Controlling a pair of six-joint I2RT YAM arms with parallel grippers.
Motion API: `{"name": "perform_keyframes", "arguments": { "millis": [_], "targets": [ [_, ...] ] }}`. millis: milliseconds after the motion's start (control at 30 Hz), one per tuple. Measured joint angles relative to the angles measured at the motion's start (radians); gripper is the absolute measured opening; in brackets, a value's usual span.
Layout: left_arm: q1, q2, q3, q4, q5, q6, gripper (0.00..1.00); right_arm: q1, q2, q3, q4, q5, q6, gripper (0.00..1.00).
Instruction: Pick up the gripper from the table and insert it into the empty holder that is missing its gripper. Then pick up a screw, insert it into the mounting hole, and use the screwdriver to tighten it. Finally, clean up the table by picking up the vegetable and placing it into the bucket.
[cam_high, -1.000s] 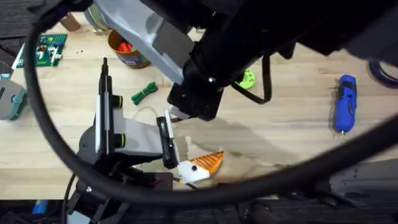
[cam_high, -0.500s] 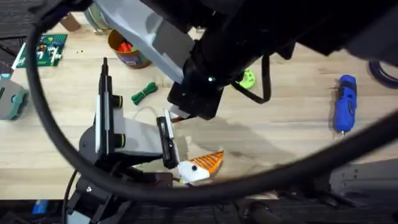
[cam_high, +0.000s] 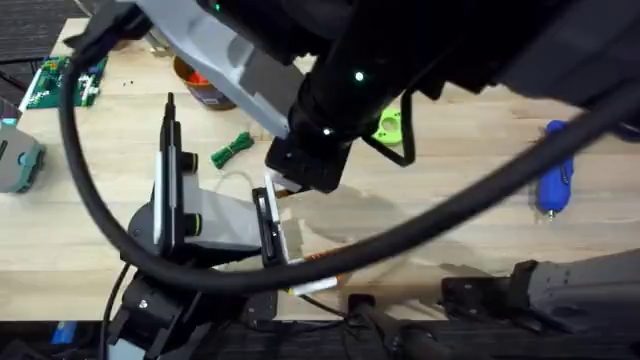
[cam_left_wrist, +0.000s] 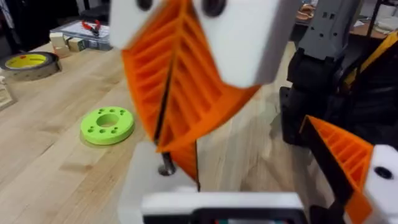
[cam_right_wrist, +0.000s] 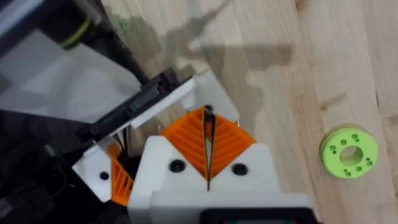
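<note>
1. Right gripper (cam_right_wrist: 208, 163) is clenched, its orange pads pinching a thin screw (light, slippery; hold its shank).
2. Screw hangs over the holder (cam_right_wrist: 186, 93), 12 o'clock of the pads.
3. Left gripper: cannot tell.

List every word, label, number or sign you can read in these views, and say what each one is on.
None can be read.
Yellow tape roll: dark marks on its inner ring, too blurred to read.
Can: label mostly hidden, no legible text.
Green circuit board: markings too small to read.
Blue screwdriver: no legible marking.
</note>
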Motion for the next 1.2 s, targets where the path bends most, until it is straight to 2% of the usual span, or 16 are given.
{"name": "perform_keyframes", "arguments": {
  "millis": [1200],
  "targets": [
    [0.0,0.0,0.0,0.0,0.0,-0.005,0.993,0.0,0.002,0.002,0.0,0.004,0.0,0.006]
  ]
}}
